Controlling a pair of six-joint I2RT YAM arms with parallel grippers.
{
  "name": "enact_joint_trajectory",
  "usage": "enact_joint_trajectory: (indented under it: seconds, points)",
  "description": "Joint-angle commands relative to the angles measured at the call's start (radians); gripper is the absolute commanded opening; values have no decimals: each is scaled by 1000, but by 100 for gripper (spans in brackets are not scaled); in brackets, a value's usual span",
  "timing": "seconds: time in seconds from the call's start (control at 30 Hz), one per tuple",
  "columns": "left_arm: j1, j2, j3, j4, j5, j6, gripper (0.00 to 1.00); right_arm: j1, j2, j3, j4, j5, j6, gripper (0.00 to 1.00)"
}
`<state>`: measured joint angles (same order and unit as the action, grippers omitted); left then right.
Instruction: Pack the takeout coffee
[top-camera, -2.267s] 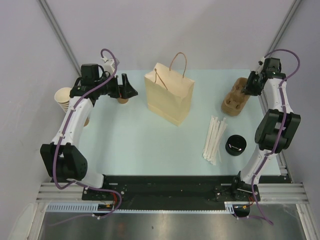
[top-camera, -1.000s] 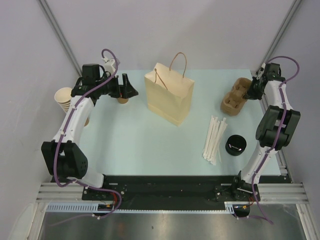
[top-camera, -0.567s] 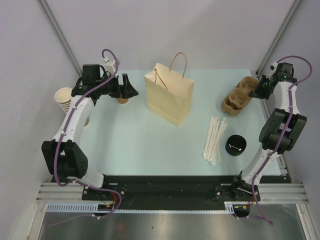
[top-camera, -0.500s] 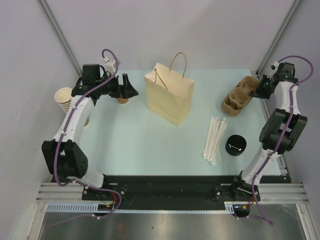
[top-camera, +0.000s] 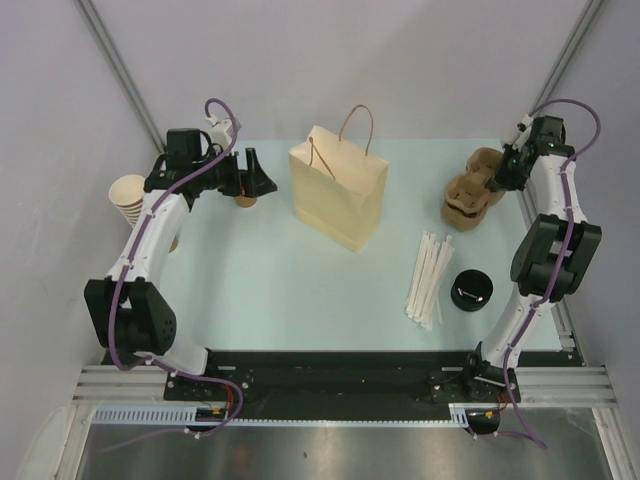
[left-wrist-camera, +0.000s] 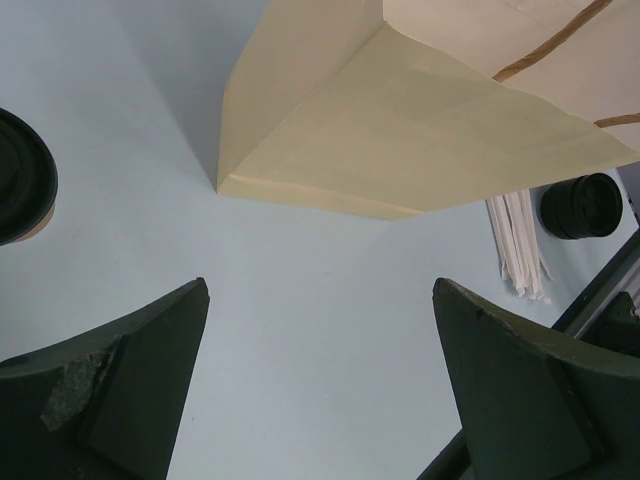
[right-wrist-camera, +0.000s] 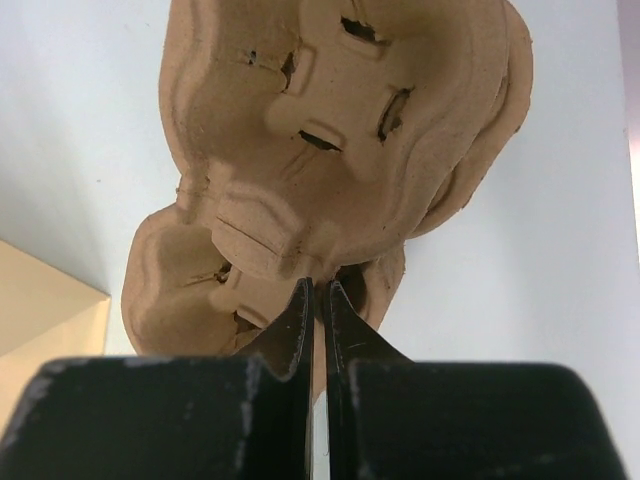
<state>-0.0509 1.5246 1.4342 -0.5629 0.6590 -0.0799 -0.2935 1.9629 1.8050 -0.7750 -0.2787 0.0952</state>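
The brown moulded-pulp carrier tray (top-camera: 466, 192) sits at the back right of the table, tilted up on its right side. My right gripper (top-camera: 499, 177) is shut on the tray's edge; in the right wrist view the jaws (right-wrist-camera: 320, 290) pinch a thin wall of the tray (right-wrist-camera: 340, 130). The small tan cup (top-camera: 245, 201) stands at the back left, just below my left gripper (top-camera: 258, 173). My left gripper is open and empty; its wrist view (left-wrist-camera: 320, 290) shows only bare table between the fingers.
A tan paper bag (top-camera: 338, 190) with handles stands at the back middle and also shows in the left wrist view (left-wrist-camera: 420, 130). White straws (top-camera: 428, 280) and black lids (top-camera: 471, 290) lie at the right. A stack of tan cups (top-camera: 128, 196) is at the far left.
My right gripper swung out to the right with the tray's edge, then came back left; the tray now stands more tilted. My left arm has not moved.
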Motion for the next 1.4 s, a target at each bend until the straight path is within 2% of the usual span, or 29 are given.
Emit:
enact_joint_trajectory:
  seconds: [0.0,0.4,0.5,0.53,0.63,0.67,1.37]
  points:
    - [6,5,25,6,22,-4,99,19,22,45,-26,101,-41,0]
    - [6,12,28,14,33,-12,99,11,-22,45,-67,113,-32,0]
    - [6,14,25,12,33,-12,99,16,-15,53,-70,118,-34,7]
    - [6,16,23,12,33,-12,99,17,-10,56,-78,118,-34,14]
    - [6,11,22,9,30,-9,100,16,-4,63,-86,119,-28,27]
    - [6,11,20,11,28,-9,99,14,-6,63,-84,118,-29,27]
    - [6,11,8,24,33,-15,99,-3,45,88,-81,92,-14,28]
